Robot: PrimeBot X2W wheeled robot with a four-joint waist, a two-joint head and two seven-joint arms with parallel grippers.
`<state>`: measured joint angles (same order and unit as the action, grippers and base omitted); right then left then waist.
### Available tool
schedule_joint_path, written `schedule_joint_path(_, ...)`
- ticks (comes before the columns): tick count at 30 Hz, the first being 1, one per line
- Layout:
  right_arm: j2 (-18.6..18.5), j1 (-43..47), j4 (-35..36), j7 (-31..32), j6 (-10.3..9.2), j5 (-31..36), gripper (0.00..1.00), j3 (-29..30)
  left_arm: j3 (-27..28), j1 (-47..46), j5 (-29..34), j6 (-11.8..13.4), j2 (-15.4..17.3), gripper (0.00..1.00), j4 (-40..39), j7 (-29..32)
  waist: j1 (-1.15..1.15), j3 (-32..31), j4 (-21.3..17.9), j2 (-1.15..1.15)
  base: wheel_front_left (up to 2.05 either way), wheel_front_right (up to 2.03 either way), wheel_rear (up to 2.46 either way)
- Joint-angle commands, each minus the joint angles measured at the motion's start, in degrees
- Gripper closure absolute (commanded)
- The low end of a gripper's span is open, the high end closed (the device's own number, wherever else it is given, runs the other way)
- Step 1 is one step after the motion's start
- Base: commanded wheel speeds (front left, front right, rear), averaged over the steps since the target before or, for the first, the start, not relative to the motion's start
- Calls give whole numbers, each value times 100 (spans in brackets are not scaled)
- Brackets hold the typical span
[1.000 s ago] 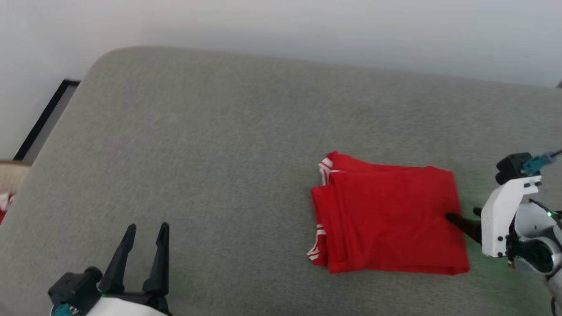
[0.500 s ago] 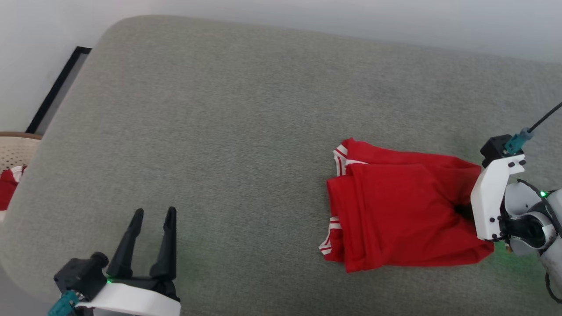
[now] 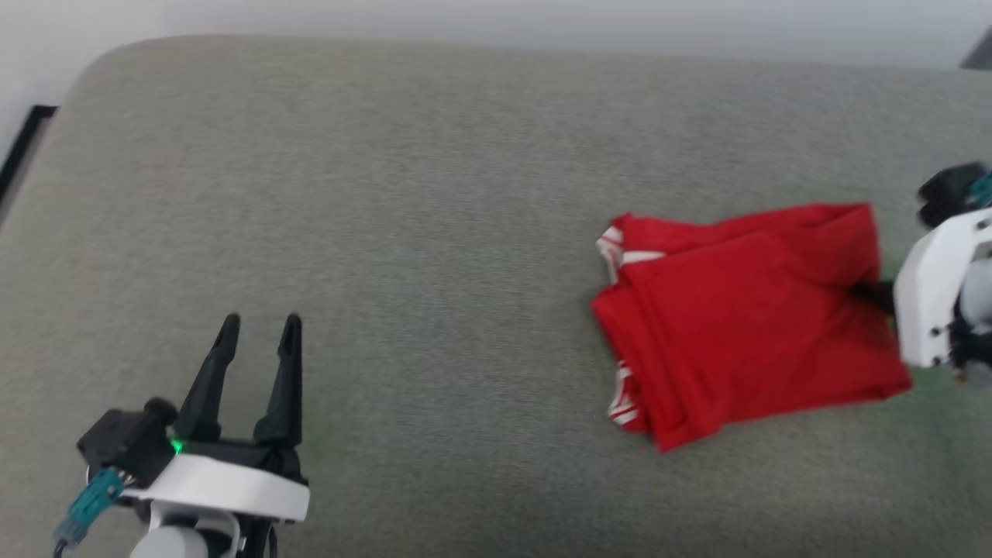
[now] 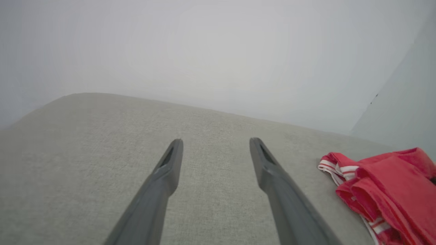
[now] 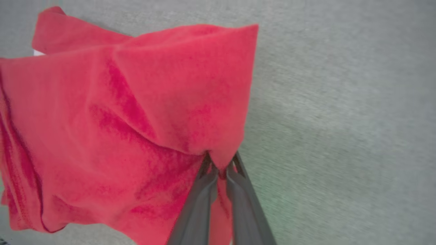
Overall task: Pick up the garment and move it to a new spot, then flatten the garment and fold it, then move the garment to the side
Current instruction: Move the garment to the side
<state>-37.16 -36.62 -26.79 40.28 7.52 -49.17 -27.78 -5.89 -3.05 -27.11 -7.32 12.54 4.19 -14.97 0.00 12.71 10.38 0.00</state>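
The garment (image 3: 744, 310) is a bright red knit shirt, folded into a rough rectangle with white-striped trim at its left end, lying on the right part of the grey cushion. My right gripper (image 3: 872, 294) is shut on the garment's right edge; in the right wrist view the two fingers (image 5: 218, 166) pinch a fold of the red cloth (image 5: 136, 109), which bunches up there. My left gripper (image 3: 260, 329) stands open at the lower left, far from the shirt, with nothing between its fingers (image 4: 214, 146). The left wrist view shows the garment (image 4: 385, 183) off to its right.
A wide grey upholstered surface (image 3: 387, 232) carries everything, with open room between the two grippers. A pale wall (image 3: 496, 19) runs along the back. A dark strip (image 3: 19, 151) shows past the surface's left edge.
My right gripper has shut on the garment's right edge and drawn it right, bunching and skewing the cloth. The camera has shifted too. The left gripper stays open.
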Motion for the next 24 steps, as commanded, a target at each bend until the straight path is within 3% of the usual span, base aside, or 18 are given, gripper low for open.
schedule_joint_path(1,-92,-122,38,-66,-7,82,100,98,-67,-161,90,-22,27,0,-32,-28,0,69,-220,0,0,0,0)
schedule_joint_path(14,-556,-675,-296,-423,-7,824,100,745,-1007,-1297,91,-22,160,0,174,-29,0,425,-1257,0,0,0,0)
schedule_joint_path(24,-701,-1261,-1227,-1110,-7,1659,100,1077,-1913,-2258,72,-22,208,0,330,-28,0,844,-1644,0,0,0,0)
